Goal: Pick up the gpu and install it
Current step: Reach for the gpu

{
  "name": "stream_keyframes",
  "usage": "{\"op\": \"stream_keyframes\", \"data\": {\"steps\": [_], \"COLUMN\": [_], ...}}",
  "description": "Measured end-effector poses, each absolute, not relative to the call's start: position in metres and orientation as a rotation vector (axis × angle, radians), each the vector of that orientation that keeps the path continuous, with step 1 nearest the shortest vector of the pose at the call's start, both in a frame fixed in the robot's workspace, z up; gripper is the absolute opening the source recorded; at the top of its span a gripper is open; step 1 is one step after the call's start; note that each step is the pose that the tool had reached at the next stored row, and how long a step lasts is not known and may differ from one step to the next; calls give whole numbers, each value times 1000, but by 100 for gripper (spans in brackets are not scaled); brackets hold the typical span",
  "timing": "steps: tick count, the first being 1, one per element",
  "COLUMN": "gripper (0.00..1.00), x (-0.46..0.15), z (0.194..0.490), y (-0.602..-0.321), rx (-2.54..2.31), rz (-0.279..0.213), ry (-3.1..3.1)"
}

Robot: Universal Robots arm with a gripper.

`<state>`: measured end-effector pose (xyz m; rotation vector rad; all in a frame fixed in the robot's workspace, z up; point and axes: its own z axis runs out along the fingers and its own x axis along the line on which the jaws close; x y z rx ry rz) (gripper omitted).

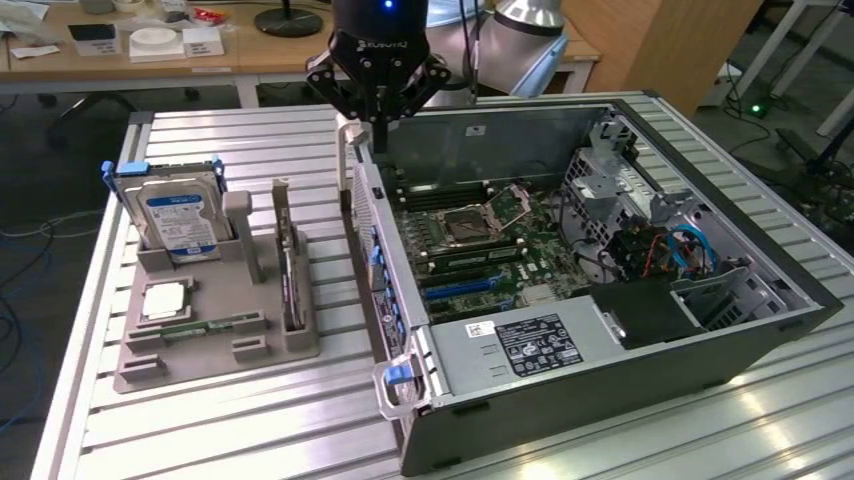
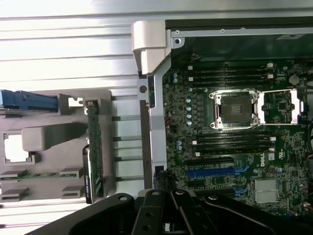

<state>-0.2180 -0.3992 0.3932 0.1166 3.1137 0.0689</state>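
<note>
Item: thin, flat, dark circuit-card gpu [image 1: 287,268], standing on edge in a slot of the grey plastic parts tray [image 1: 200,345]; long axis parallel to the adjacent side of the open black metal computer case [image 1: 507,145]; lies to the exterior view's left of my black two-finger gripper [image 1: 379,132], nearer the camera; arm vertical, gripper pointing down over the case's far corner; I read it as closed, empty.

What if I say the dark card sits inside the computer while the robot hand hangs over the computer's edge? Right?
No. The exterior view shows the card standing in the gray holder beside the computer; the hand hangs over its edge.
</note>
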Motion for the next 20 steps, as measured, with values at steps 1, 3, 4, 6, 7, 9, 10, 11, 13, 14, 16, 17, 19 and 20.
{"op": "stream_keyframes", "data": {"steps": [1,3,4,6,7,9,10,11,13,14,16,17,19,20], "gripper": [11,11,11,11,11,11,11,11,11,11,11,11,11,11], "x": [-219,-220,-220,-222,-222,-224,-225,-225,-227,-227,-228,-229,-230,-231], "z": [393,393,393,393,393,393,393,393,393,393,393,393,393,393], "y": [-399,-399,-399,-399,-399,-399,-399,-399,-399,-399,-399,-399,-399,-399], "rx": [117,117,117,117,117,117,117,117,117,117,117,117,117,117], "rz": [69,69,69,69,69,69,69,69,69,69,69,69,69,69], "ry": [3114,3114,3114,3114,3114,3114,3114,3114,3114,3114,3114,3114,3114,3114]}}
